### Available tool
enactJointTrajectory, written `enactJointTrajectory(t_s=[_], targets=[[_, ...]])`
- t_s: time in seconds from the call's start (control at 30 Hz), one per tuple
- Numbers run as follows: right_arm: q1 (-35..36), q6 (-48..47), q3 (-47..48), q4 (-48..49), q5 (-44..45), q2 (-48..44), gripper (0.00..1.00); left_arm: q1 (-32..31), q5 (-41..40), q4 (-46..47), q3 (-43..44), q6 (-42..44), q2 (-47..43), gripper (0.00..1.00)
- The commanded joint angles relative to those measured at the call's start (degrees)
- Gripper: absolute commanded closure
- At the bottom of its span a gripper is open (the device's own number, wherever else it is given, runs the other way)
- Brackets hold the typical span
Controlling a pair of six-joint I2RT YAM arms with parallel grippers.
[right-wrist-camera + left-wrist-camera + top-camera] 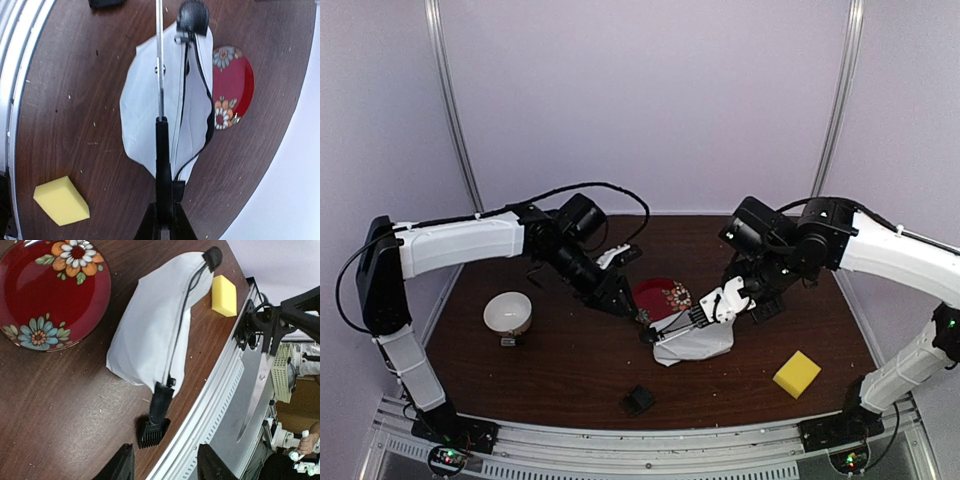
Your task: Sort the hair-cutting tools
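Note:
My right gripper (165,212) is shut on the black handle of a pair of scissors (160,75). Their thin silver blades point left above a white zip pouch (145,115). In the top view this gripper (705,318) hovers over the pouch (705,345). A slim black piece (161,400) sticks out of the pouch's end; I cannot tell whether it is the clipper. The black attachment block (151,432) lies on the table beside it and shows in the top view (638,400). My left gripper (165,467) is open and empty, just behind the block. The second scissors are not in view.
A red flowered plate (660,297) sits behind the pouch, next to my left gripper (618,298). A white bowl (508,312) stands at the left. A yellow sponge (797,373) lies at the front right. The metal table rail (220,405) runs close to the block.

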Motion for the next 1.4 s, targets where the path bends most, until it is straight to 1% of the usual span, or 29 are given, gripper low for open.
enactJointTrajectory(t_s=[0.0, 0.07, 0.1, 0.17, 0.33, 0.43, 0.63, 0.7, 0.73, 0.83, 0.93, 1.03, 1.17, 1.37], targets=[[-4.3, 2.0, 0.2, -5.1, 5.1, -1.0, 1.00, -0.9, -0.8, 15.6, -7.9, -9.6, -1.1, 0.54], [-6.3, 2.1, 0.1, -5.5, 6.6, -0.9, 1.00, -1.0, 1.4, 19.4, -9.6, -11.3, 0.2, 0.53], [-7.2, 2.2, 0.1, -5.8, 7.1, -0.8, 1.00, -1.0, 1.9, 20.6, -10.0, -11.6, 0.7, 0.49], [-8.6, 2.3, 0.1, -6.1, 7.8, -0.8, 1.00, -1.0, 2.4, 21.4, -10.2, -11.5, 1.6, 0.49], [-9.3, 3.3, 0.1, -5.7, 8.8, -0.4, 1.00, -1.4, 4.9, 21.5, -9.6, -11.2, 4.6, 0.53], [-9.3, 4.1, 0.2, -4.9, 10.1, 0.9, 1.00, -2.4, 5.7, 20.3, -8.6, -10.1, 5.9, 0.59], [-9.3, 5.0, 0.9, -5.0, 11.1, 3.8, 1.00, -4.1, 6.4, 18.6, -7.8, -9.5, 7.2, 0.56], [-9.3, 5.1, 1.0, -5.1, 11.4, 4.5, 1.00, -4.3, 6.3, 18.6, -7.2, -9.6, 7.4, 0.60], [-9.3, 5.1, 0.9, -5.0, 11.4, 4.8, 1.00, -4.4, 6.0, 18.7, -7.1, -9.9, 7.5, 0.63], [-9.3, 5.3, 0.6, -4.3, 11.8, 5.5, 1.00, -4.4, 6.1, 19.2, -6.7, -10.5, 7.5, 0.76], [-9.3, 6.3, 0.9, -3.2, 12.4, 6.9, 1.00, -4.7, 5.9, 19.2, -6.2, -10.5, 7.5, 0.91], [-9.3, 8.2, 2.5, -3.5, 12.0, 9.4, 1.00, -4.8, 6.2, 19.2, -6.1, -10.5, 7.4, 1.00], [-8.9, 10.3, 5.0, -4.4, 12.0, 12.6, 1.00, -4.8, 6.1, 19.1, -6.1, -10.7, 7.4, 1.00], [-8.0, 11.5, 6.9, -3.8, 12.0, 14.4, 1.00, -4.8, 5.8, 19.1, -5.9, -10.6, 6.8, 1.00]])
